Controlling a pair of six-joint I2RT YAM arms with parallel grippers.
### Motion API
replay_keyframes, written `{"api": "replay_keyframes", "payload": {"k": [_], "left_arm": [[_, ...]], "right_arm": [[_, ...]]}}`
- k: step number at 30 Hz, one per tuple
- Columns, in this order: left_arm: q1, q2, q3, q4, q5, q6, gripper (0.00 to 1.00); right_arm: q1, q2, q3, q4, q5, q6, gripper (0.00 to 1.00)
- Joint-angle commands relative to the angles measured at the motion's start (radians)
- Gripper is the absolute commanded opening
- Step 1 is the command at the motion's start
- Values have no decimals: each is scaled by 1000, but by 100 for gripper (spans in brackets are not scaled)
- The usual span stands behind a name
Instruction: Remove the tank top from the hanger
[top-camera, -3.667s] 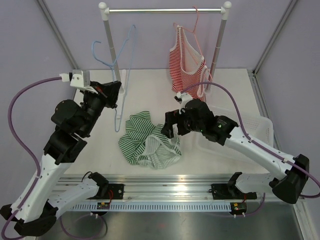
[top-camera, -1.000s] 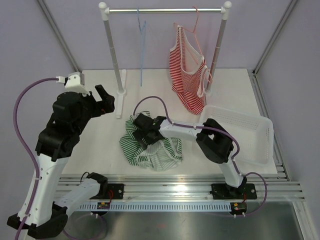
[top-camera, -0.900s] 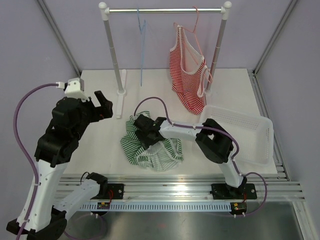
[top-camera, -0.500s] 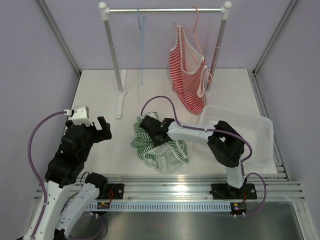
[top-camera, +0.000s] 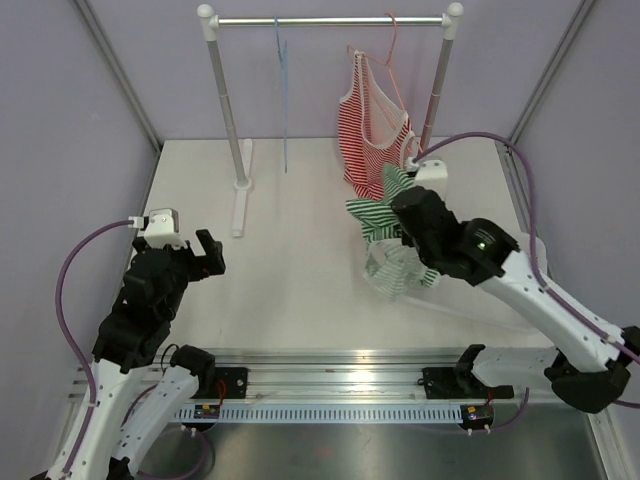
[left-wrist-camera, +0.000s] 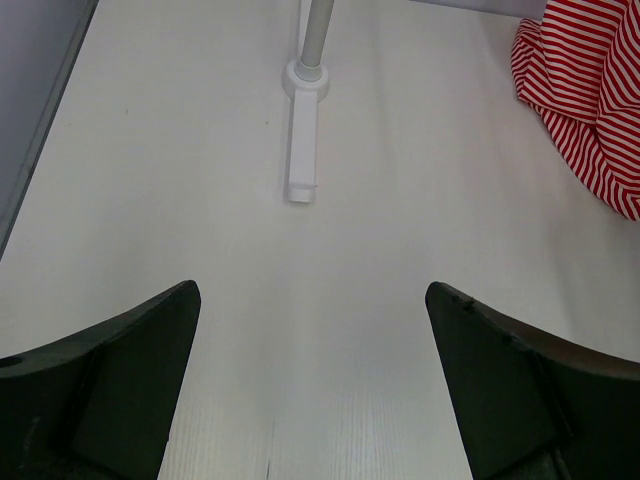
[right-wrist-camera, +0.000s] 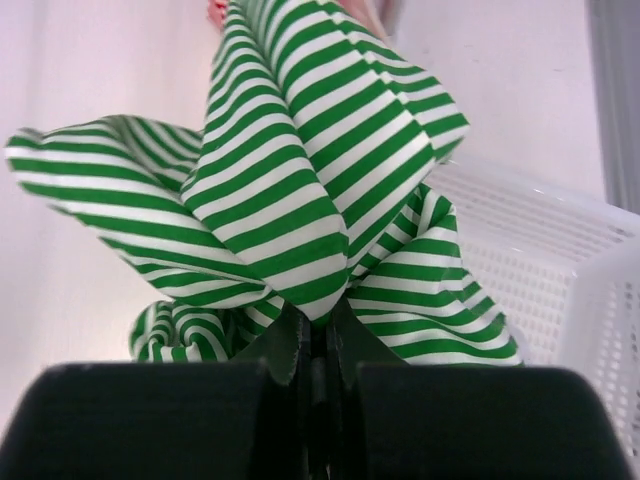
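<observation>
The green striped tank top is off any hanger and lifted clear of the table, bunched and pinched in the right hand. In the right wrist view the two fingers are pressed tight together on a fold of the cloth, and the rest of the shirt fans out in loose folds above and to both sides of them. From above, the shirt hangs at the front of that hand over the right half of the table, with part of it drooping below the wrist. Its upper edge is close in front of the hem of the red striped tank top; whether the two touch cannot be told. The red one hangs on a pink hanger hooked at the right end of the rail along the far edge. A blue hanger, bare and seen edge-on, hangs left of the middle of the same rail. A white basket lies just beyond the green shirt toward the right edge. The left hand is spread wide with nothing between its fingers, above the near left part of the table, facing the foot of the left rack post, well apart from both shirts.
</observation>
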Motion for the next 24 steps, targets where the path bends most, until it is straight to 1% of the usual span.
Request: {"api": "replay_keyframes", "payload": {"k": [1,4,6,7,9,11,12,13,16,17,21,22,23,24], "left_arm": [[3,-2,9,63,20,16,99],[3,-2,11,64,33,16,99],[3,-2,11,66,36,15,99],[3,-2,12,66,39,13,99],[3,3,15,66,39,13,99],[5,4,20,64,42,10,99],[5,4,22,63,42,10,99],[5,6,23,61,46,8,99],[3,4,28,55,53,5,99],[3,4,31,57,54,4,99],[3,29,72,45,77,-28,99],[3,53,84,37,89,-51,99],[3,66,101,28,99,-65,99],[3,81,139,11,109,-76,99]], "right_arm": [[-33,-120,-17,-127,160,90,0],[-51,-180,-53,-202,262,156,0],[-76,-203,-90,-198,306,176,0],[-132,-205,-130,-189,300,174,0],[-195,-193,-184,-116,256,139,0],[-296,-171,-264,-24,206,118,0],[-330,-142,-285,0,182,106,0],[-390,-127,-322,26,167,96,0],[-471,-71,-374,136,93,96,0],[-478,-53,-385,150,58,107,0],[-481,-37,-465,228,6,132,0],[-487,-30,-488,242,-8,133,2],[-502,-9,-489,239,-38,135,27],[-504,4,-482,227,-39,142,58]]}}
